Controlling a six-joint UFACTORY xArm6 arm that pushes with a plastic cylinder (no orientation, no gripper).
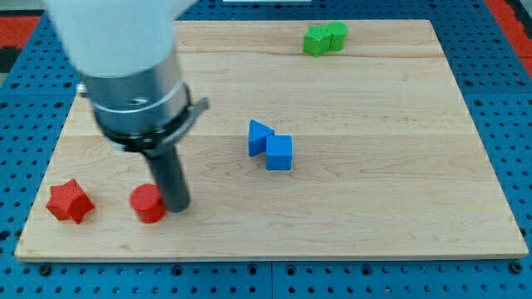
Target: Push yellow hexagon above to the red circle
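The red circle (147, 203) lies near the view's bottom left of the wooden board (374, 191). My tip (176, 208) stands right beside it, touching or almost touching its right edge. No yellow hexagon shows anywhere in the view; the arm's wide body (125, 66) covers the board's upper left and could hide it.
A red star (68, 202) lies left of the red circle near the board's left edge. A blue triangle (259, 138) and a blue cube (279, 153) touch near the middle. Two green blocks (324, 38) sit together at the view's top.
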